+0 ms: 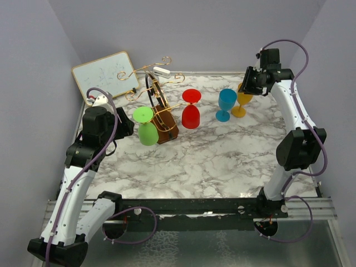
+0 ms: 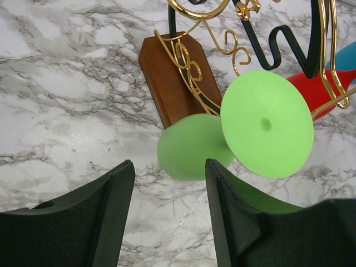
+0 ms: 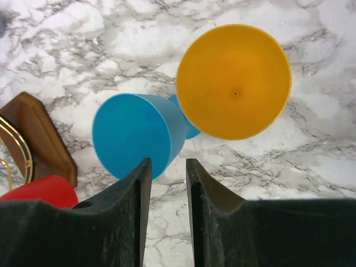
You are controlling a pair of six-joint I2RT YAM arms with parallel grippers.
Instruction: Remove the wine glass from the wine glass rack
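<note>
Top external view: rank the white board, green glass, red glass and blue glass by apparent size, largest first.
1. white board
2. green glass
3. red glass, nearly matching the green one, so that pair is uncertain
4. blue glass

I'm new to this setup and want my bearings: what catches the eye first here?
Four bright glasses on the marble table: a green wine glass and a red glass upside down at the gold wine glass rack, a blue glass and a yellow glass upright farther right. The left hand hovers open just short of the green one.
</note>
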